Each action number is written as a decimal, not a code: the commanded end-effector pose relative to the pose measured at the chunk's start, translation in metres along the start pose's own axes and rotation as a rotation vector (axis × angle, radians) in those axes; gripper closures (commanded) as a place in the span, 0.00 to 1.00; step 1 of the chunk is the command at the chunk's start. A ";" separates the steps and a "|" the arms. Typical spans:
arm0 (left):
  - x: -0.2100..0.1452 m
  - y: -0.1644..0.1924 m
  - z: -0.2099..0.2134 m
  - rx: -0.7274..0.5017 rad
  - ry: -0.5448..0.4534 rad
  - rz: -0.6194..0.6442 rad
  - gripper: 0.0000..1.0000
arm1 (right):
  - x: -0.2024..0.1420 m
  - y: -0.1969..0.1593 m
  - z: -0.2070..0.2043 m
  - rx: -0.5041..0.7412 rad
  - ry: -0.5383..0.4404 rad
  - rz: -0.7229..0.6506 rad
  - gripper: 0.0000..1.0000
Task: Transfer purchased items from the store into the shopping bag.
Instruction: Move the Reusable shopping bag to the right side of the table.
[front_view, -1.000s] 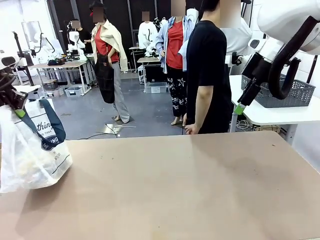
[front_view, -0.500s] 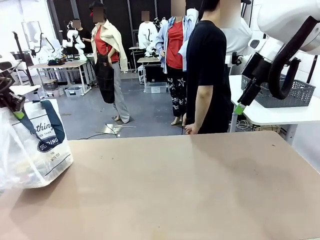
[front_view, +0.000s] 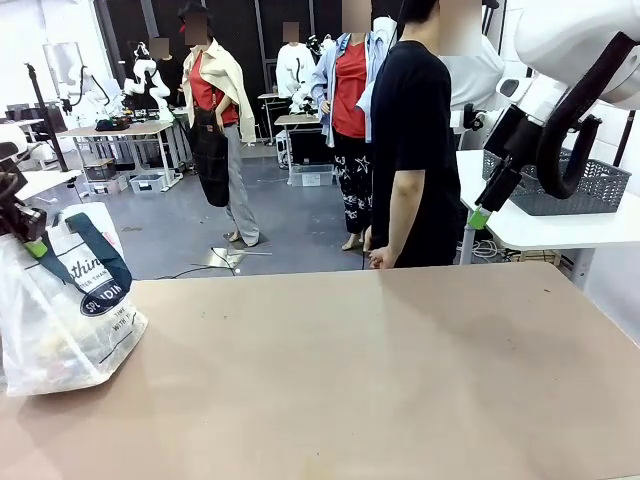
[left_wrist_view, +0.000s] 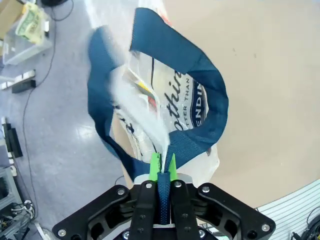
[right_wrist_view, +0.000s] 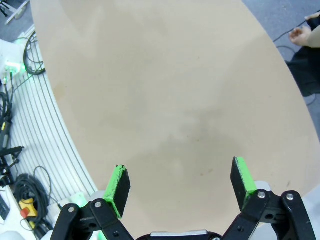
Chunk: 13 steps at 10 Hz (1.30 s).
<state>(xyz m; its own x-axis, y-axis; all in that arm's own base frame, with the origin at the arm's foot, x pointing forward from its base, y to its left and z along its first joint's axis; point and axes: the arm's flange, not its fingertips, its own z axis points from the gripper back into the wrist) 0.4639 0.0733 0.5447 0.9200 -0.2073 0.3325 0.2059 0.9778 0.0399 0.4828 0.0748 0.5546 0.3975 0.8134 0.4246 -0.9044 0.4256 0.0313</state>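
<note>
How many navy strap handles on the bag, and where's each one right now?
2. One handle is pinched in the left tool, which is shut on it. The other handle loops free over the printed side of the shopping bag. Nothing suggests any more.

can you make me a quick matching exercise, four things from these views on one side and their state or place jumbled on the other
1. left gripper
2. right gripper
3. shopping bag
4. grey mesh basket

a. on a white side table
b. jaws wide apart, nothing between them
c. at the brown table's left edge, hanging by a strap
d. shut on the navy strap

Pairs: 1-d, 2-b, 3-c, 4-a
</note>
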 end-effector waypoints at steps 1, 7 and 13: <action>-0.008 0.000 0.003 -0.026 0.019 -0.020 0.72 | 0.001 -0.001 0.001 0.009 0.002 -0.001 0.00; -0.016 -0.027 0.036 -0.009 0.023 -0.061 0.00 | 0.001 -0.001 0.001 0.009 0.002 -0.001 0.00; -0.019 -0.036 0.043 -0.007 0.031 -0.058 0.00 | 0.001 -0.001 0.001 0.009 0.002 -0.001 0.00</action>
<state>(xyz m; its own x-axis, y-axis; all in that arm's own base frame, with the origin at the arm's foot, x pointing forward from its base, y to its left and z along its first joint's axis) 0.4309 0.0447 0.5781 0.9111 -0.2676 0.3136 0.2671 0.9626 0.0454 0.4829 0.0748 0.5545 0.3976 0.8135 0.4244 -0.9044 0.4256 0.0316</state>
